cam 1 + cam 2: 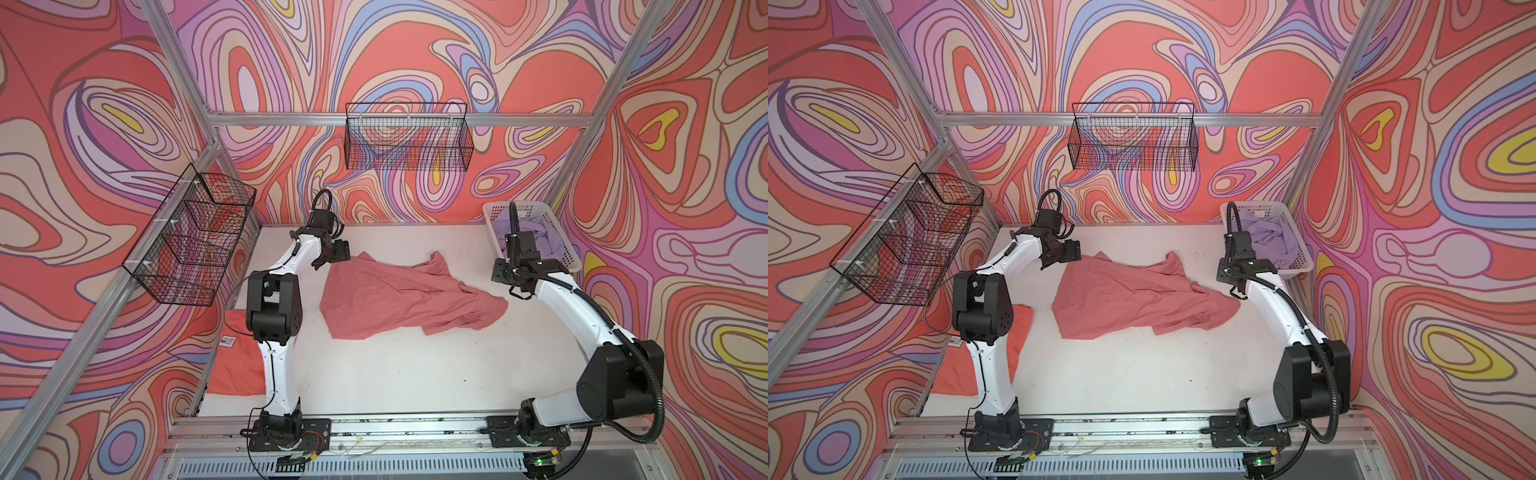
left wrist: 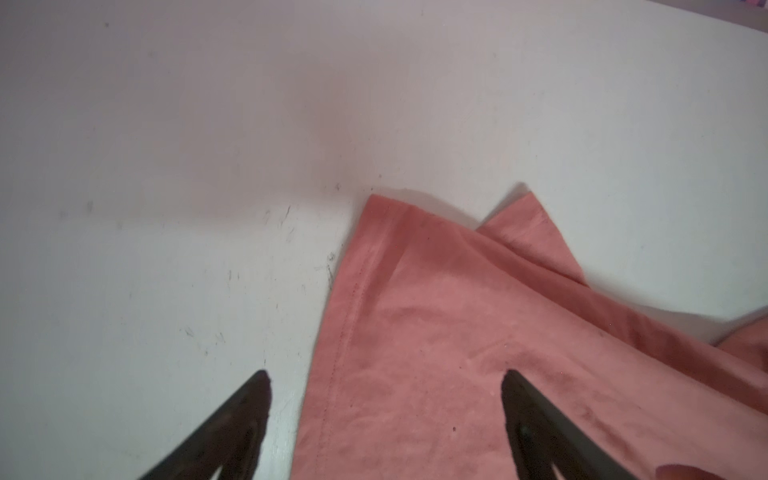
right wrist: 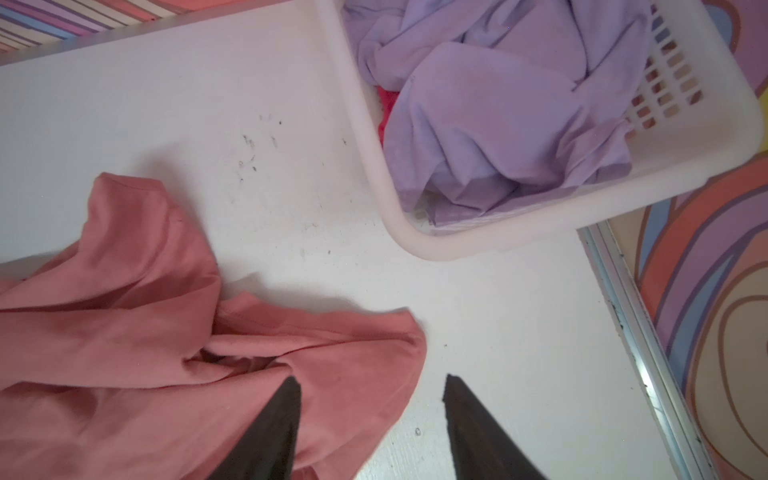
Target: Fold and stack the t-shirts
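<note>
I see my left gripper (image 2: 386,374) spread wide and empty over the pink shirt (image 1: 399,295). My right gripper (image 3: 372,379) stands partly spread, holding nothing.

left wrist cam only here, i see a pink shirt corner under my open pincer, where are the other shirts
observer: a lavender shirt lies crumpled in the white basket, far right.
operator: any folded
observer: an orange shirt lies flat beside the base of the left arm; it looks folded.
operator: right pincer holding the pink one
observer: no, the right pincer is open above an edge of the pink shirt, gripping nothing.
</note>
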Robot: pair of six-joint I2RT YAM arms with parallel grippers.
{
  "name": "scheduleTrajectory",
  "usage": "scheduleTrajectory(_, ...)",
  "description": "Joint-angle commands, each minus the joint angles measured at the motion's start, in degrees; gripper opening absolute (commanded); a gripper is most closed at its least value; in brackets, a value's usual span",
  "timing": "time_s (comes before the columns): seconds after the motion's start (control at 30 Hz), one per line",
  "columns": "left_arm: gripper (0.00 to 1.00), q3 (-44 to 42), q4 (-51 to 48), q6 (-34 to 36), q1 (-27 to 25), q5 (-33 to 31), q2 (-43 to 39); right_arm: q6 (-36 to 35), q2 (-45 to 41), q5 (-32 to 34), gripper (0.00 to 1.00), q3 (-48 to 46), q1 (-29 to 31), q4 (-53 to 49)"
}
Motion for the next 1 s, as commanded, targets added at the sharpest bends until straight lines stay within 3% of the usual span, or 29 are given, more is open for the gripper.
scheduleTrajectory(0.0,0.97,-8.5,0.5,-3.8,0.3,-0.2,-9.7,1.0,-2.8,-3.7,0.66,-1.1,5.5,1.0)
scheduleTrajectory(0.2,0.91,-28.5,3.7,-12.4,0.3,2.5,-23.6,6.6,0.0,-11.4,0.69,-6.4,19.0,9.1)
scheduleTrajectory(0.37,0.88,-40.5,6.7,-16.7,0.3,4.5,-29.7,11.7,7.7,-13.9,0.71,-8.4,26.7,13.1)
scheduleTrajectory(0.53,0.85,-44.0,7.5,-17.7,0.3,5.6,-30.3,13.8,10.1,-14.0,0.75,-10.6,31.1,16.4)
scheduleTrajectory(0.73,0.84,-45.2,9.0,-19.0,0.3,7.4,-29.1,11.3,16.5,-10.2,0.77,-8.2,32.8,19.0)
scheduleTrajectory(0.83,0.84,-45.4,8.5,-19.0,0.3,6.3,-29.5,10.2,21.1,-9.4,0.65,-6.6,32.8,18.5)
scheduleTrajectory(0.87,0.84,-45.4,8.4,-18.9,0.3,6.0,-29.8,9.9,22.2,-9.1,0.55,-6.2,32.7,17.9)
scheduleTrajectory(0.97,0.84,-45.2,7.5,-18.3,0.3,4.9,-30.6,8.3,23.1,-5.4,0.12,-4.8,32.7,14.0)
